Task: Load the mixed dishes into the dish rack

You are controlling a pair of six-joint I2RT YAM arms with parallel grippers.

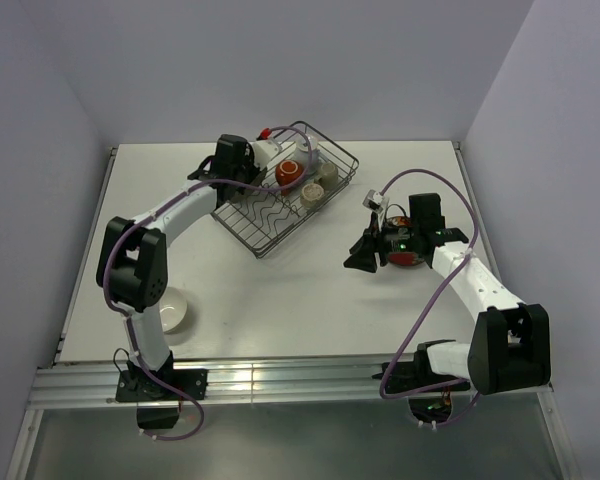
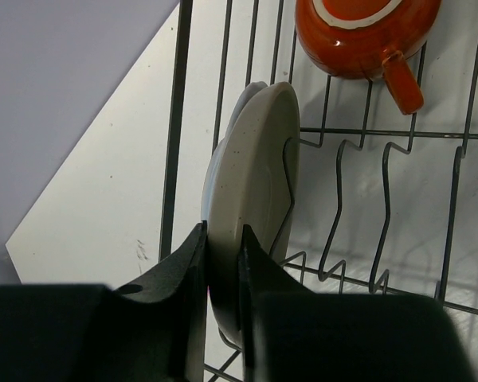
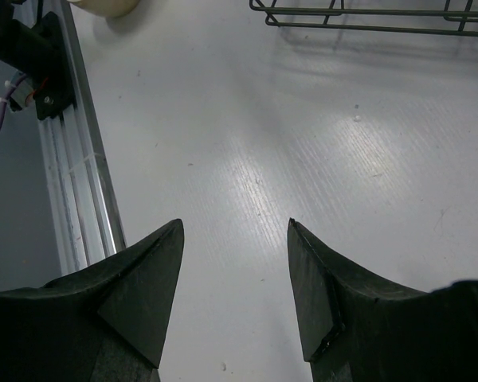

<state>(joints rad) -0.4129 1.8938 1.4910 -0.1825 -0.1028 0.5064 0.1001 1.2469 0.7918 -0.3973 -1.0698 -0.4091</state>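
Your left pincer point(image 2: 222, 240) pinches the olive-grey plate point(image 2: 255, 175), on edge in the dish rack point(image 2: 175, 119). The orange-red mug point(image 2: 358, 32) lies near it. Your right pincer point(image 3: 235, 231) is spread above the counter point(image 3: 247, 143).

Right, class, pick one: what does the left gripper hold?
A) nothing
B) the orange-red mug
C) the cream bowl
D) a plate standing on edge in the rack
D: in the left wrist view the left gripper pinches the rim of the olive-grey plate, which stands upright among the dish rack wires; the orange-red mug sits apart.
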